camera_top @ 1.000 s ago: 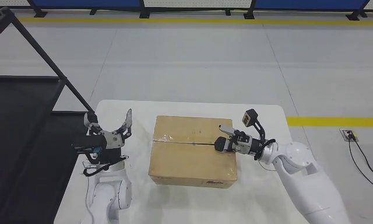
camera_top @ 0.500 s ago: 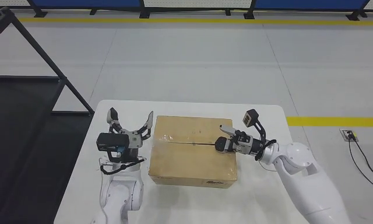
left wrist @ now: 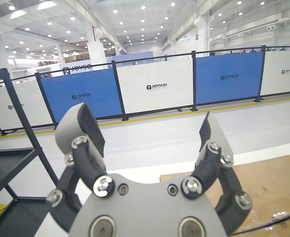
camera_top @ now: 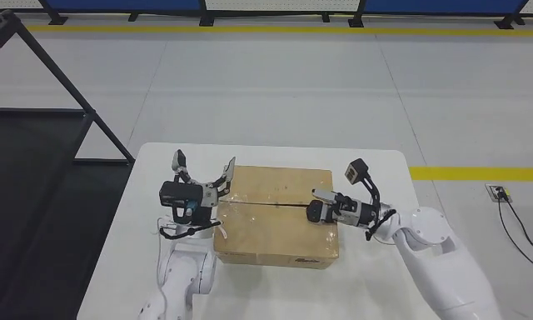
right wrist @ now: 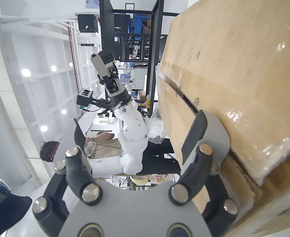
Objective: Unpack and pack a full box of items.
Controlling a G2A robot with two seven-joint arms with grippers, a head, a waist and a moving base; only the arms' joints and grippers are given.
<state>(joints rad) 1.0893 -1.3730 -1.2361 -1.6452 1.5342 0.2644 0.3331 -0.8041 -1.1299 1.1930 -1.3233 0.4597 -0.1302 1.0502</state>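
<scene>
- Warehouse floor all round, and in the top view the white table has the box mid-table, flaps shut along the seam. The left gripper hovers spread over its left edge, and the right gripper sits at the seam's right end.
- Left wrist view: the left gripper is wide open and empty, with the box just below. I'd lower it to the seam first.
- Right wrist view: the right gripper is spread, one finger lying on the box by the seam. I'd hook the flap edge and lift slowly, since the tape could drag the whole box.

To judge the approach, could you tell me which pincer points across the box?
The right pincer, aimed along the box top toward the other arm; the left pincer faces the far fence instead.
</scene>
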